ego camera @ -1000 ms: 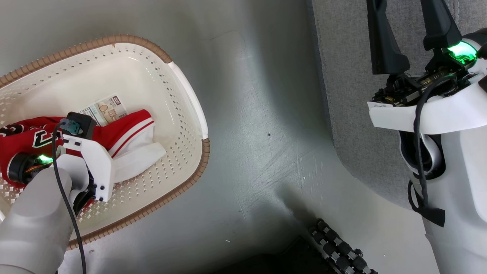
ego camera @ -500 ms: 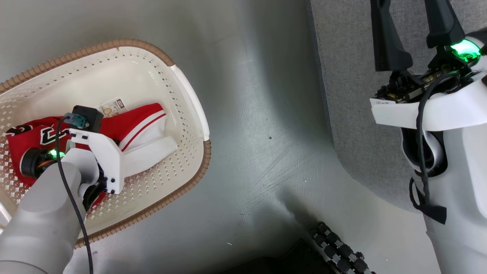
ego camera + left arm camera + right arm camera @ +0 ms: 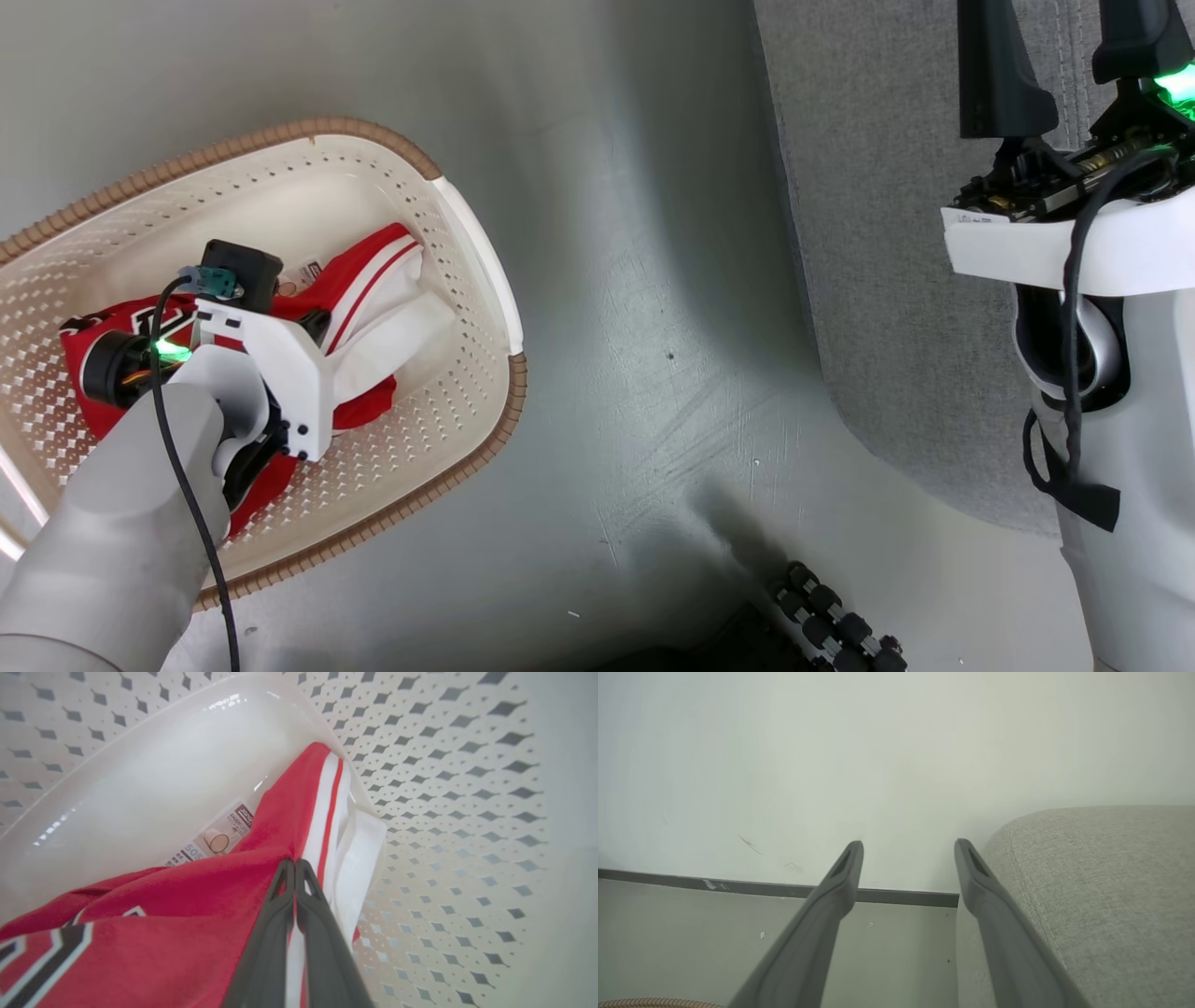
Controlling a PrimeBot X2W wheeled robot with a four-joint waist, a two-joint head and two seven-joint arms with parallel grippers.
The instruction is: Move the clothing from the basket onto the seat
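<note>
The left gripper (image 3: 294, 863) is clenched on a fold of the red, white-striped sports clothing (image 3: 187, 905), which lies in the cream perforated plastic basket (image 3: 420, 788). A straight lift clear of the rim, then a swing to the grey fabric seat (image 3: 868, 233), would suit. The right gripper (image 3: 908, 851) hangs released beside that seat. The basket's paper label (image 3: 212, 837) seems to read "ENJOY"; the rest blurs.

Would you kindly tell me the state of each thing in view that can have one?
left end effector: shut on a fold of the clothing.
right end effector: open, holding nothing.
clothing: bunched inside the basket, gripped.
basket: upright on the floor, holding the clothing.
label: partly covered by clothing.
</note>
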